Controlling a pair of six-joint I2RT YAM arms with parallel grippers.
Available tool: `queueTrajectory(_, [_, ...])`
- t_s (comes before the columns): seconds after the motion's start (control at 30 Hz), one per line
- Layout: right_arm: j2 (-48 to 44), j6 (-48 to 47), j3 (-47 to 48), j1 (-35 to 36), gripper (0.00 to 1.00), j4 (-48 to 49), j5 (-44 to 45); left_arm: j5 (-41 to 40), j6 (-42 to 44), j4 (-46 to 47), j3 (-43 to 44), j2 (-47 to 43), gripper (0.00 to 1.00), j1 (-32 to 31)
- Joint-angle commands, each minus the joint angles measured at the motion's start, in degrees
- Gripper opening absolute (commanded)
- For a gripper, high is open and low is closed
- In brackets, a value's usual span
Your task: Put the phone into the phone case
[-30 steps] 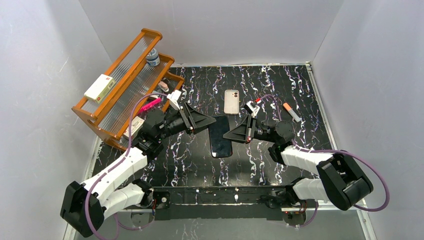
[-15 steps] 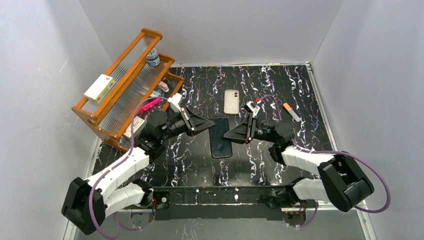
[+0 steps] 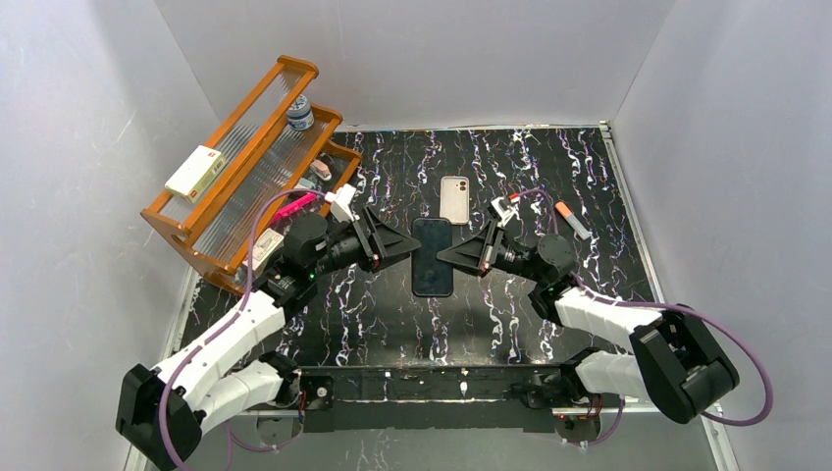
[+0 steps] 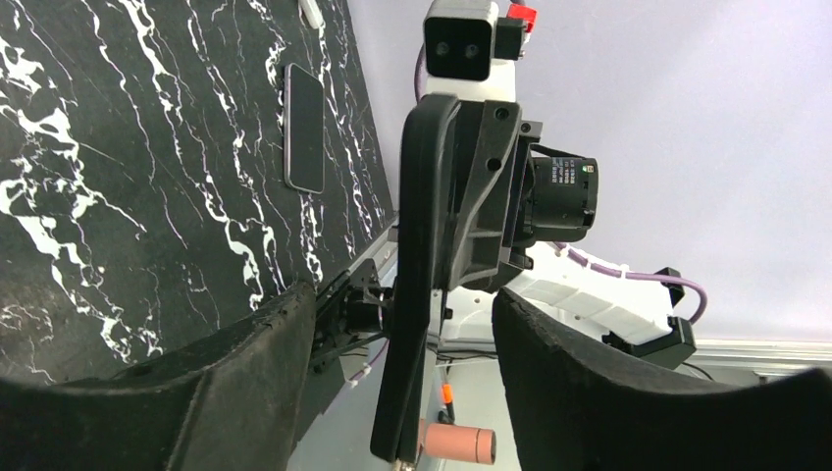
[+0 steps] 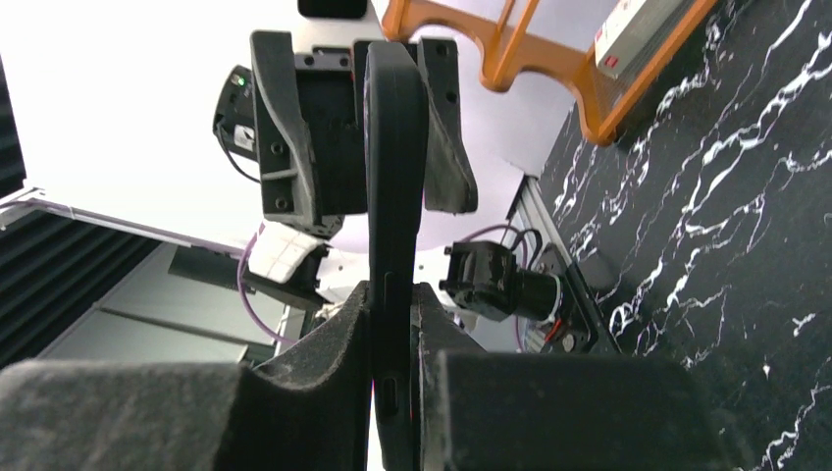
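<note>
The black phone (image 3: 432,257) is held up off the table, flat to the top camera, between my two grippers. My right gripper (image 3: 443,260) is shut on its right edge; in the right wrist view the phone (image 5: 394,196) stands edge-on, pinched between both pads (image 5: 392,392). My left gripper (image 3: 412,245) is open at the phone's left edge; in the left wrist view the phone's edge (image 4: 422,294) stands between the spread fingers (image 4: 402,343) with gaps on both sides. The cream phone case (image 3: 453,199) lies flat on the table just beyond.
An orange wooden rack (image 3: 245,167) with a box, a small jar and other items stands at the back left. A pink-tipped marker (image 3: 572,220) lies right of the case. The black marbled mat (image 3: 549,167) covers the table.
The phone was held slightly tilted above the mat; now my right gripper holds it straightened, closer to the case. My left gripper has opened wider at its left edge.
</note>
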Motion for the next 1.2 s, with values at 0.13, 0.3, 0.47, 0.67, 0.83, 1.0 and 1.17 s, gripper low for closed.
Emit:
queueTrajectory(0.13, [-5.4,-1.8,0.8,-0.2,0.03,0.6,9.6,2.9,-0.8,-1.6,-0.4,-4.6,0.67,0.1])
queueTrajectory(0.3, [-4.1,-1.0,1.3,-0.2,0.03,1.6,9.2,4.1,-0.9,-0.7,-2.5,-4.7,0.66,0.1])
queueTrajectory(0.47, [-4.3,-0.6,0.8,-0.2,0.04,1.7,9.6,5.4,-2.0,3.0,-4.0,-3.3,0.65,0.1])
queueTrajectory(0.67, [-4.2,-0.1,0.5,-0.3,0.04,1.5,10.0,5.6,-2.9,6.6,-5.6,-2.2,0.65,0.0])
queueTrajectory(0.83, [-3.7,0.0,0.8,-0.2,0.04,1.2,10.8,6.1,-4.4,9.3,-6.2,-0.9,0.55,-0.1])
queueTrajectory(1.0, [-2.7,-0.6,0.9,-0.3,0.04,0.9,11.3,7.0,-4.6,9.3,-6.0,0.4,0.24,-0.1])
queueTrajectory(1.17, [-2.4,-1.5,-0.5,-0.3,0.04,0.8,11.8,5.4,-2.1,4.9,-5.2,0.4,0.0,-0.2])
